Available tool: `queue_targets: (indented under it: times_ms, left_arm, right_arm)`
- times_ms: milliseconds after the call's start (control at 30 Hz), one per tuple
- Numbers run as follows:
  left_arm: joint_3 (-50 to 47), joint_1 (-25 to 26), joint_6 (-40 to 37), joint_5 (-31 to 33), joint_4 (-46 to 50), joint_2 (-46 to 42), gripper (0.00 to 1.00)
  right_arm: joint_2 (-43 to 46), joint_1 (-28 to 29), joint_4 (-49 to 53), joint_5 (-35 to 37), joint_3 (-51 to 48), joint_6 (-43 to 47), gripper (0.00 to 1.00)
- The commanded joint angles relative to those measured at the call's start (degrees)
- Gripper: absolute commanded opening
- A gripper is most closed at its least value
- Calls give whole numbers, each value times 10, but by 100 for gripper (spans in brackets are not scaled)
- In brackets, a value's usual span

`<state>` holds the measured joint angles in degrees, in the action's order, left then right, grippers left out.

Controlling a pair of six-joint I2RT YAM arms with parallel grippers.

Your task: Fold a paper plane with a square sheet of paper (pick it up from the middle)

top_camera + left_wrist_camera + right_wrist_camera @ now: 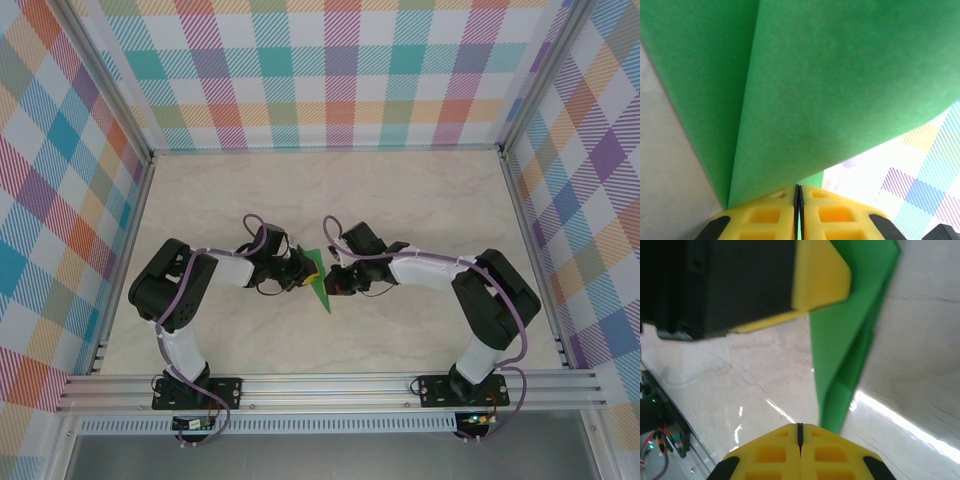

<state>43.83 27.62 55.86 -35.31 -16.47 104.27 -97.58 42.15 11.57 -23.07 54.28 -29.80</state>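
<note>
The green sheet of paper (319,283) is folded into a slim, pointed, layered shape and is held off the table between the two arms. My left gripper (303,272) is shut on its edge. In the left wrist view the paper (840,90) rises in two creased panels from between the closed yellow fingertips of the left gripper (798,187). My right gripper (335,278) is shut with nothing between its fingers. In the right wrist view the right gripper (800,426) has the paper (840,340) hanging just to the right of its tips, below the left gripper's yellow finger (820,280).
The pale marble tabletop (330,190) lies under both arms, walled by checked panels (320,60) at the back and sides. An aluminium rail (330,385) runs along the near edge, and electronics (660,435) show at the lower left of the right wrist view.
</note>
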Motion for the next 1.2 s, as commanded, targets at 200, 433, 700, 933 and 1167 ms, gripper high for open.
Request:
queue_targets:
  times_ms: [200, 433, 700, 933, 1167]
  left_arm:
    - [10, 2, -12, 12, 25, 18, 11]
    - [12, 2, -12, 15, 25, 22, 10]
    - [12, 2, -20, 26, 42, 27, 10]
    - [4, 2, -30, 48, 68, 26, 8]
    - [-2, 2, -34, 63, 82, 29, 7]
  right_arm:
    - [-75, 36, -1, 47, 59, -17, 0]
    - [-89, 36, 4, 60, 43, -18, 0]
    - [-87, 35, 2, 42, 17, -14, 0]
    - [-61, 34, 2, 20, -24, 20, 0]
    - [-21, 34, -22, -18, -88, 58, 0]
